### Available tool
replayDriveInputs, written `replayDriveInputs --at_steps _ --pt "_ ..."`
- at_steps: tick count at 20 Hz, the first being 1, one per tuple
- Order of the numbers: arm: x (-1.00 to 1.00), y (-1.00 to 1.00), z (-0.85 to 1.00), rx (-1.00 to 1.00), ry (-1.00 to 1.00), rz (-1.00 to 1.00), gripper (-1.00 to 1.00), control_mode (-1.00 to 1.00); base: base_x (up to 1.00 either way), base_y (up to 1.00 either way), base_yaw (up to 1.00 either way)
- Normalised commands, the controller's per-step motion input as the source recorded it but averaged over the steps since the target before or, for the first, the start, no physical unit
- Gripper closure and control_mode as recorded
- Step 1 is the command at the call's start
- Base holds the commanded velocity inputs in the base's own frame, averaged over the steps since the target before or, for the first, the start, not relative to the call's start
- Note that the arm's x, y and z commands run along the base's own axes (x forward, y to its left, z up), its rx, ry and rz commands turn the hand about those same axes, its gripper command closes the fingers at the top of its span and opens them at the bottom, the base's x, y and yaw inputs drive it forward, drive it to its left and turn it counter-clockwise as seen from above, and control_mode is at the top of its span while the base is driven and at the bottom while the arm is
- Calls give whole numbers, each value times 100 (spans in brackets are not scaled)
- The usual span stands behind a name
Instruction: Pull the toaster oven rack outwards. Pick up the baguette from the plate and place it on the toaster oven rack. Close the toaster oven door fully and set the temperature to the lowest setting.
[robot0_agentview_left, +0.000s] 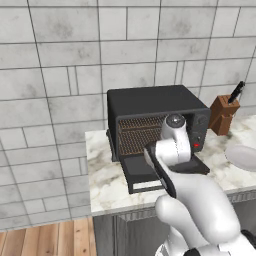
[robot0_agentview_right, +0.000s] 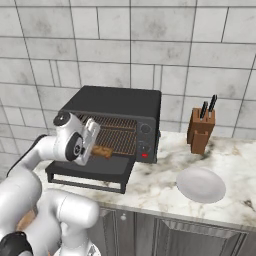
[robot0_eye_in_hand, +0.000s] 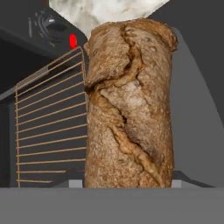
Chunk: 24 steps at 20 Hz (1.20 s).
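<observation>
The black toaster oven (robot0_agentview_right: 120, 102) (robot0_agentview_left: 150, 100) stands on the marble counter with its door (robot0_agentview_right: 95, 170) (robot0_agentview_left: 139, 172) folded down flat. Inside the cavity lies the copper wire rack (robot0_agentview_right: 119, 135) (robot0_agentview_left: 136, 134) (robot0_eye_in_hand: 48, 127). My gripper (robot0_agentview_right: 96, 148) is shut on the brown crusty baguette (robot0_agentview_right: 103, 152) (robot0_eye_in_hand: 129, 109) and holds it just above the open door at the mouth of the cavity, by the rack's front. In the hand view my fingertips show on either side of the bread. Whether the baguette touches the rack I cannot tell.
A white plate (robot0_agentview_right: 201, 184) (robot0_agentview_left: 245, 156) lies bare on the counter right of the oven. Behind it stands a brown knife block (robot0_agentview_right: 201, 130) (robot0_agentview_left: 223, 114). The oven's knobs (robot0_agentview_right: 145, 129) and red light (robot0_agentview_right: 144, 155) (robot0_eye_in_hand: 73, 41) sit on its right strip. A tiled wall backs the counter.
</observation>
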Motion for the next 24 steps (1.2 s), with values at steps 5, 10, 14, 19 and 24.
replayDriveInputs --at_steps 5,10,14,19,24 --pt "-13 0 -1 0 -29 3 100 -100 0 0 0" --pt "1 0 0 0 -32 3 100 -100 0 0 0" --pt "1 0 0 0 -21 3 100 -100 0 0 0" --pt "16 0 -13 0 1 4 100 -100 0 0 0" --pt "27 0 -30 0 2 5 100 -100 0 0 0"
